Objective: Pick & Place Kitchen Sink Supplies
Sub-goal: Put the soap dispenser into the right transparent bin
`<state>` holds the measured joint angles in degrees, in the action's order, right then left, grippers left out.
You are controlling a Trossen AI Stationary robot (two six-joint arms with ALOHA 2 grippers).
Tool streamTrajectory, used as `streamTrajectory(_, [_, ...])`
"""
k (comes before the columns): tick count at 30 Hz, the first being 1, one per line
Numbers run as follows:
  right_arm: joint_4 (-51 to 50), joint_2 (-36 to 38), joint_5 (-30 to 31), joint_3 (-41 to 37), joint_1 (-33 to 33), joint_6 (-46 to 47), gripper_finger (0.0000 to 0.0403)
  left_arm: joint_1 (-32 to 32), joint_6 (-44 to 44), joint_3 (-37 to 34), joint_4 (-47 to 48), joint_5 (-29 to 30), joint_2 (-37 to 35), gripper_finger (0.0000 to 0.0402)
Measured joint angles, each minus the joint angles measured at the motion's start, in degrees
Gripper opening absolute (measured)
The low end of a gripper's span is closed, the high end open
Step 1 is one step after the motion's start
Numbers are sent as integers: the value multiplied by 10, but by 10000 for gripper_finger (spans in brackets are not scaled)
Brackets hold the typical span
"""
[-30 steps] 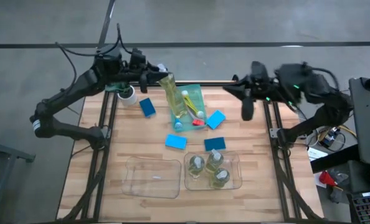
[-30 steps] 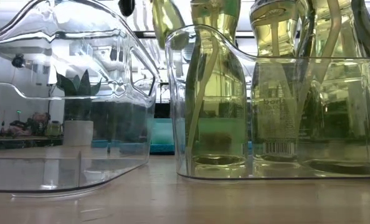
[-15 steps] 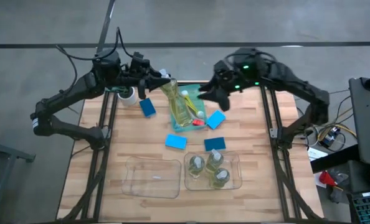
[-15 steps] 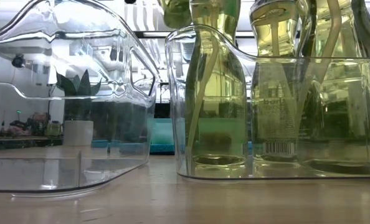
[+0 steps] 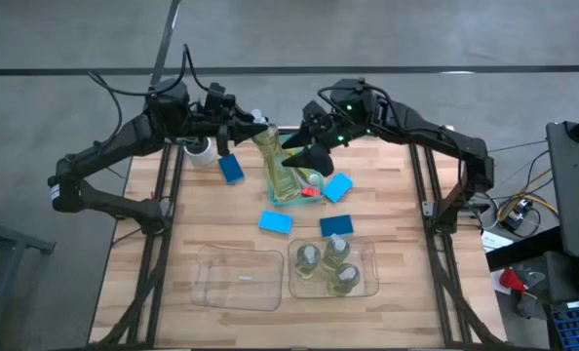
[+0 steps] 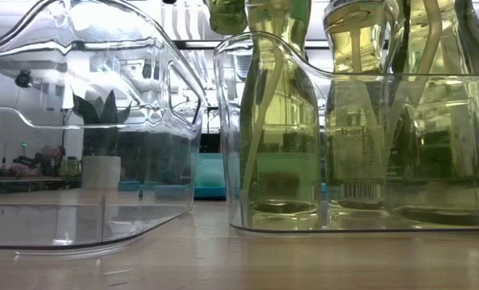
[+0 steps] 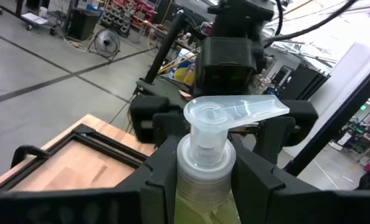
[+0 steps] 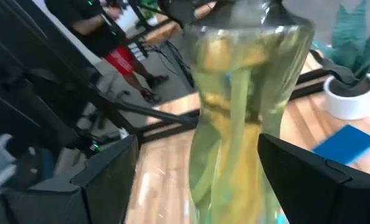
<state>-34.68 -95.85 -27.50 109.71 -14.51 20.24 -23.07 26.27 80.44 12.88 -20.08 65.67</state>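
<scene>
A clear bottle (image 5: 275, 166) of yellow-green liquid hangs high above the green tray (image 5: 307, 144), which holds brushes (image 5: 309, 185). My left gripper (image 5: 253, 132) is shut on the bottle just below its pump top (image 7: 225, 115). My right gripper (image 5: 294, 161) is open, coming from the table's right. Its two fingers (image 8: 104, 180) point at the bottle's body (image 8: 241, 106), their tips just short of it. Three more bottles (image 5: 330, 261) stand in the right clear bin (image 5: 370, 283). Several blue sponges (image 5: 275, 221) lie flat on the table. My left gripper pinches the bottle's neck (image 7: 203, 155), right under the pump top, between its two fingers (image 7: 157, 171). The fingers come level from the table's left. The bottle hangs about upright below them, lifted clear of the tray; its bottom (image 6: 223, 12) shows at the top of the low view.
An empty clear bin (image 5: 239, 278) stands left of the filled one near the table's front. A small potted plant (image 5: 200, 146) stands at the far left, beside a sponge (image 5: 231, 168). Bare wood lies along the table's left and right sides.
My right gripper has swung from above the table's back, right of the tray, toward the held bottle, come down, turned and opened; its fingers now stand just right of the bottle's body. The bottle in my left gripper has risen a little.
</scene>
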Motion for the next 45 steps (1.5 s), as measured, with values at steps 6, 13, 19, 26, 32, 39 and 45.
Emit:
streamTrajectory(6, [44,-27,-17,0,-7,13,327,0,0,0,-8,-1,0,110])
streamTrajectory(13, [49,-38,-14,0,-19,-3,327,3,-7,0,-13,-4,-1,108])
streamTrajectory(19, [82,-39,-26,0,-25,-3,327,3,1,0,-12,-5,-1,110])
streamTrajectory(26, [121,-61,-51,0,-23,26,327,3,-1,0,-34,-2,2,107])
streamTrajectory(32, [164,-71,-59,0,-16,36,327,3,0,-1,-34,0,4,115])
streamTrajectory(39, [186,-73,-56,0,-15,49,326,3,3,-1,-46,6,4,112])
streamTrajectory(45, [202,-79,-54,0,-14,53,281,3,3,-1,-50,5,4,120])
